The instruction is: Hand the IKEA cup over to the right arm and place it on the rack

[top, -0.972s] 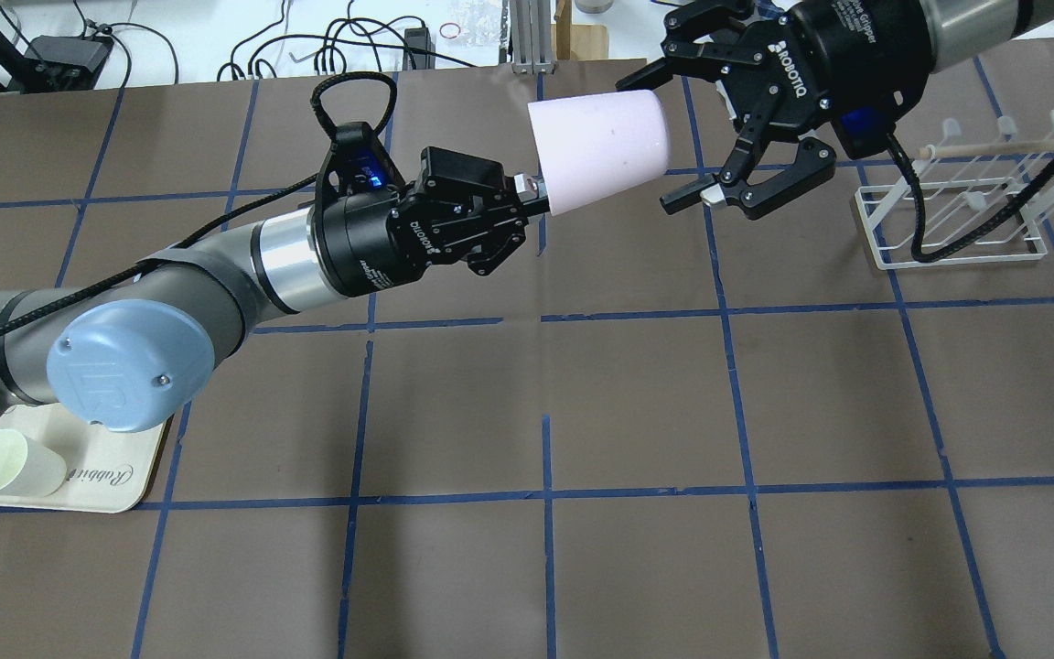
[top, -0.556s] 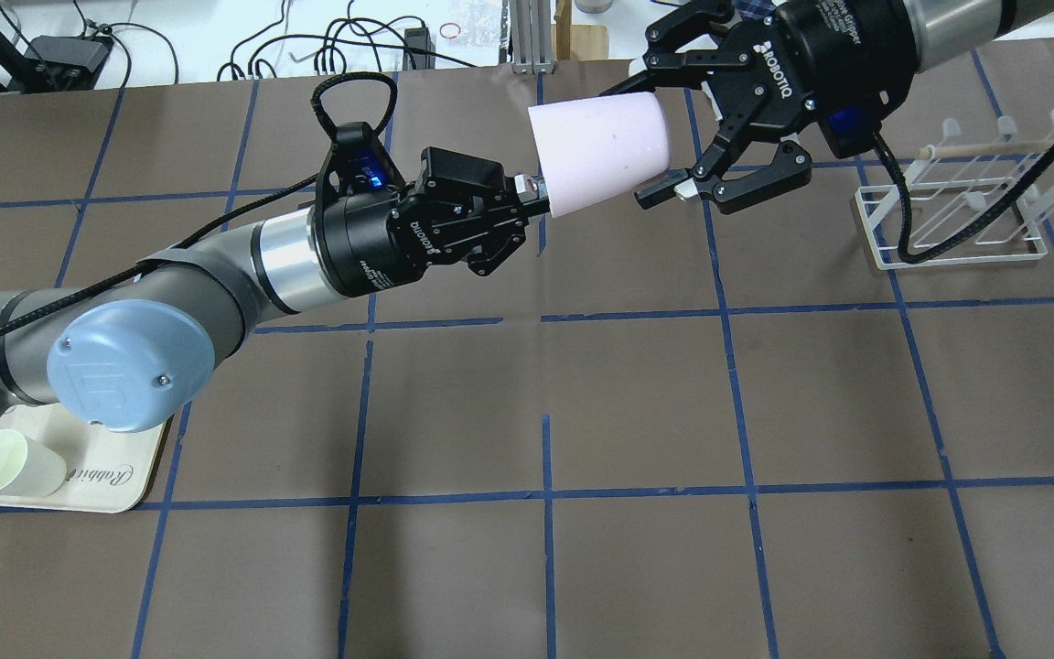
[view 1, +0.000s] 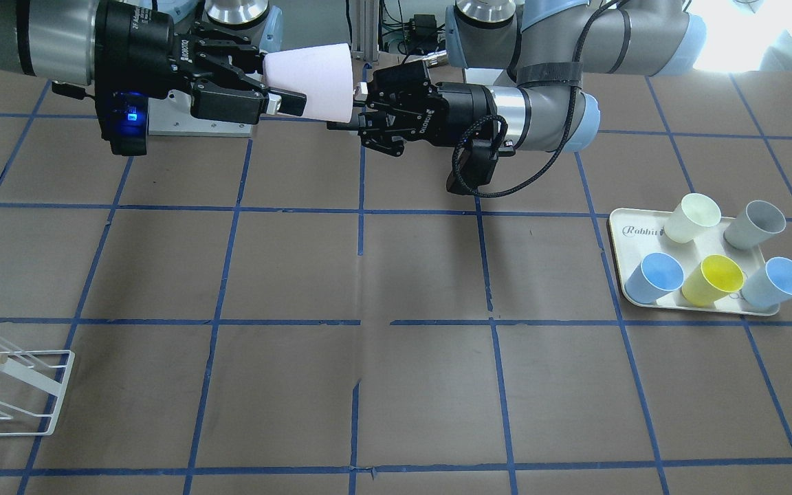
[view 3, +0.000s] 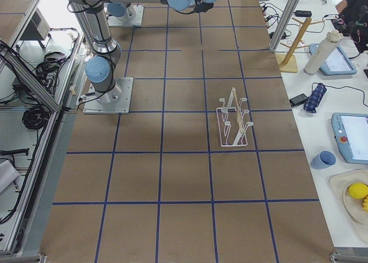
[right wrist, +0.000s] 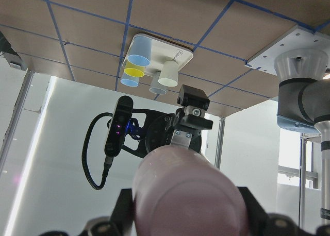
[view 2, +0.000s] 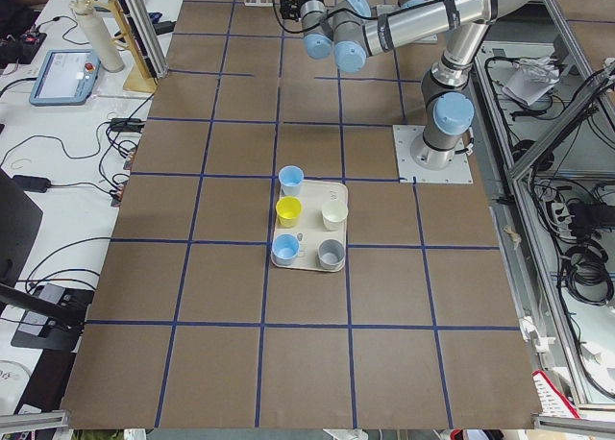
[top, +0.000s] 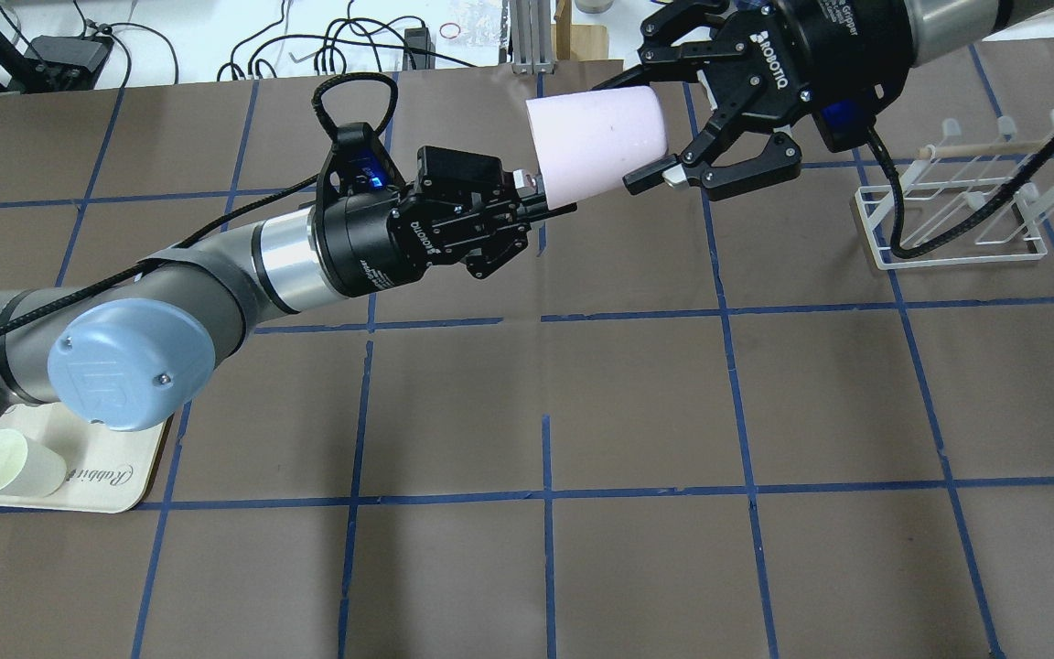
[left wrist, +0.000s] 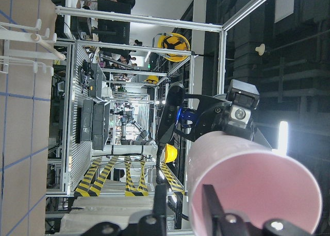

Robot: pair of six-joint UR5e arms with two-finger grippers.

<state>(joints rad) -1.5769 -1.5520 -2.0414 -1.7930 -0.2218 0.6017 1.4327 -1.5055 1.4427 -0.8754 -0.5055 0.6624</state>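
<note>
The pale pink IKEA cup (top: 596, 137) lies on its side in mid-air above the table's far middle, and also shows in the front view (view 1: 313, 79). My right gripper (top: 629, 133) is shut on its base end, one finger above and one below. My left gripper (top: 545, 194) is at the cup's rim with its fingers spread. In the left wrist view one finger is inside the cup (left wrist: 252, 189) and the other stands off its outer wall. The right wrist view shows the cup's base (right wrist: 185, 195) close up. The white wire rack (top: 962, 261) with its wooden dowel (top: 1012, 144) stands to the right.
A cream "Rabbit" tray (view 1: 623, 227) holds several cups: cream (view 1: 691, 216), grey (view 1: 753, 223), yellow (view 1: 712, 278) and two light blue. It lies under my left arm's elbow (top: 129, 366). Cables and gear lie past the table's far edge.
My right gripper moved left over the cup's base end and closed on it. My left gripper's fingers spread apart at the rim. The cup stayed in place.
</note>
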